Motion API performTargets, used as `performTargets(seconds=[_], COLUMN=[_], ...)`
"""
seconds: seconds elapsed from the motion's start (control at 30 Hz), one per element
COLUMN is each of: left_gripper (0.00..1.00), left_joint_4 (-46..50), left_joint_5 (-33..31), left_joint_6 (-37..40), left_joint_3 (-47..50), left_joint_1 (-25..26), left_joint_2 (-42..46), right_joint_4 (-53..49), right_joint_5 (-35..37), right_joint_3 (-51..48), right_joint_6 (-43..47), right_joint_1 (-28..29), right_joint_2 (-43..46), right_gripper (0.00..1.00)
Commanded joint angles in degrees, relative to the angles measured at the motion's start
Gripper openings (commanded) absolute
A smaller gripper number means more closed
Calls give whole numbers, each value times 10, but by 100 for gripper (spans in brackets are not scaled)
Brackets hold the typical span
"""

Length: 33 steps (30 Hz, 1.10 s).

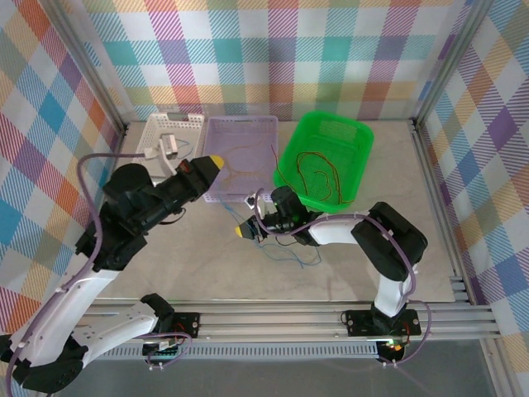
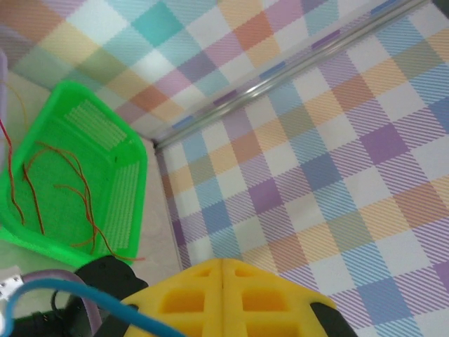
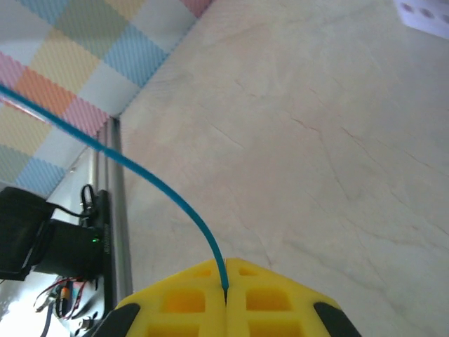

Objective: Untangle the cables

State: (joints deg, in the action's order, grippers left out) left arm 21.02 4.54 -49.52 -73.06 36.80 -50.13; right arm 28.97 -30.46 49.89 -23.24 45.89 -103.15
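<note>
My right gripper (image 1: pixel 240 232) (image 3: pixel 226 263) lies low over the table's middle, shut on a blue cable (image 3: pixel 161 186) that leaves its yellow tips and arcs up to the left. More thin blue cable (image 1: pixel 291 255) lies loose on the table under the right arm. Red and orange cables (image 1: pixel 318 178) (image 2: pixel 84 189) lie in the green basket (image 1: pixel 368 141) (image 2: pixel 126 189). An orange cable (image 1: pixel 240 157) rests in the purple basket (image 1: pixel 241 120). My left gripper (image 1: pixel 215 159) (image 2: pixel 223 261) hangs shut over the purple basket's near left corner. A blue strand (image 2: pixel 70 295) crosses its left finger; whether it is pinched is hidden.
A white basket (image 1: pixel 173 124) with a blue cable in it stands at the back left beside the purple one. Aluminium frame rails (image 1: pixel 434 182) and checked walls close in the table. Bare tabletop lies at the near left and far right.
</note>
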Motion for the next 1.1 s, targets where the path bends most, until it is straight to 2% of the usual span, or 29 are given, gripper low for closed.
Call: performTargets(seconds=[0.0,0.13,0.27,0.5,0.87,1.07], left_gripper=[0,0,0,0,0,0], left_joint_4=[75,141,185,184,85,77], left_joint_5=[-46,-95,-144,-262,-357,-336], left_joint_6=[87,153,215,335,492,518], left_joint_3=[-76,-140,-188,-226,-285,-330], left_joint_1=[-5,-5,-5,-5,-11,-56], left_joint_2=[23,29,28,5,-95,-161], right_joint_4=[-22,-42,-75,-159,-183,-199], right_joint_5=[30,78,125,250,280,256], right_joint_3=[-38,-75,-97,-112,-159,-178], right_joint_6=[-10,-25,-13,-5,3,3], right_joint_1=[-39,-78,-94,-103,-103,-103], right_joint_2=[32,62,99,166,304,378], right_gripper=[0,0,0,0,0,0])
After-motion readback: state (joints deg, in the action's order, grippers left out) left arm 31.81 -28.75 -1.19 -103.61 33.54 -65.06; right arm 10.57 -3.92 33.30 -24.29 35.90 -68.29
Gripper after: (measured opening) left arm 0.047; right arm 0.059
